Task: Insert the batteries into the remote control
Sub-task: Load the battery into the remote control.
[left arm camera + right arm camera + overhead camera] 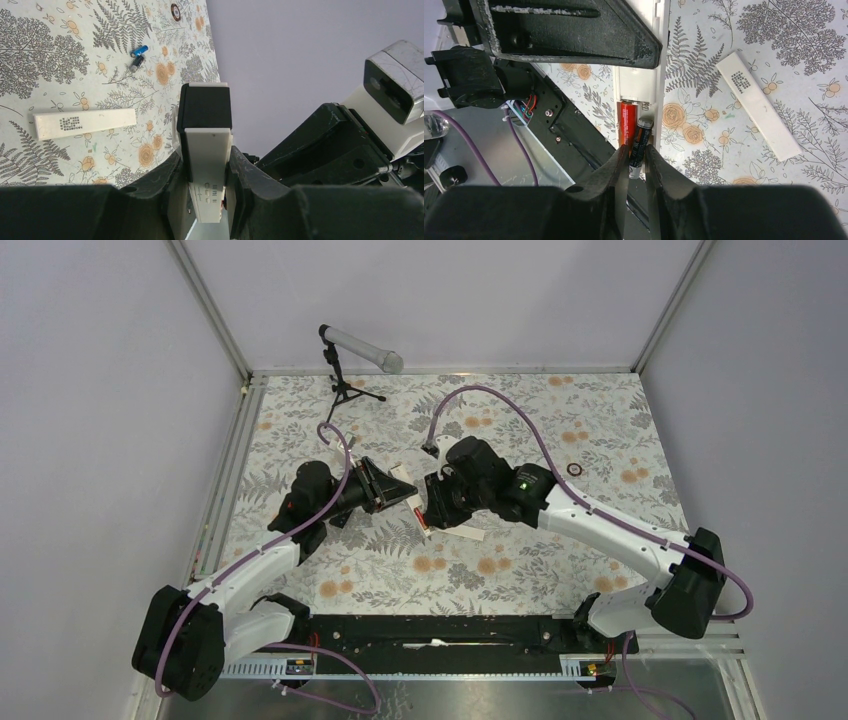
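My left hand [207,167] clamps the remote control [205,107] at lower centre of its view; my right hand [636,157] pinches a dark battery [641,136] mid-body, beside the seated red battery [626,122]. Light, rigid, slick, I judge: hold its middle, ends free

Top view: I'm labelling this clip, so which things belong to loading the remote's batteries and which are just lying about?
Belongs to the job:
remote, held in left gripper; red battery already in it; black battery in right gripper; blue battery and dark battery, loose; white cover strip.

Lying about:
microphone on its stand; small ring.
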### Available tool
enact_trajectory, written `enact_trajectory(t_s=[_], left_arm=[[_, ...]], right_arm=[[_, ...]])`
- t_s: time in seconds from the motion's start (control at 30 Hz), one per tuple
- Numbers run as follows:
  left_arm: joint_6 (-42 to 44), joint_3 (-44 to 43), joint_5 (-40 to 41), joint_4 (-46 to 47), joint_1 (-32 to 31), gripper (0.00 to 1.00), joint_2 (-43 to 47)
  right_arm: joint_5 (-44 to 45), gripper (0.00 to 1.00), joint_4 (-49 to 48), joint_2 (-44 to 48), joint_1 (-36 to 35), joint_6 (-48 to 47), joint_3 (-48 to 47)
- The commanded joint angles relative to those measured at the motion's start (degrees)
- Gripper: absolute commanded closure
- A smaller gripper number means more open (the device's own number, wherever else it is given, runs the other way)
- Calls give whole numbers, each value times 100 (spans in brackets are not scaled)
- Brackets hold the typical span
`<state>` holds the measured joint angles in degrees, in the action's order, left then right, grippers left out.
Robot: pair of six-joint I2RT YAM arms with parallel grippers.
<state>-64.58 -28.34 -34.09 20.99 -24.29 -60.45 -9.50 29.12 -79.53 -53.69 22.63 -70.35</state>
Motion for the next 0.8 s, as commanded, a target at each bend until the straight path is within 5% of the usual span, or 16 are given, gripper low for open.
enact_trajectory(t_s=[0.0,0.33,0.77], left_arm=[[-119,-63,-107,435,-12,100,138],[-237,-76,-199,546,-14,100,113],[-290,-102,-228,494,68,100,164]], right_arm=[[283,75,9,-67,-70,-119,-258],[589,77,-183,-48,-89,-10,-216],[671,64,-179,51,-89,178,-419]])
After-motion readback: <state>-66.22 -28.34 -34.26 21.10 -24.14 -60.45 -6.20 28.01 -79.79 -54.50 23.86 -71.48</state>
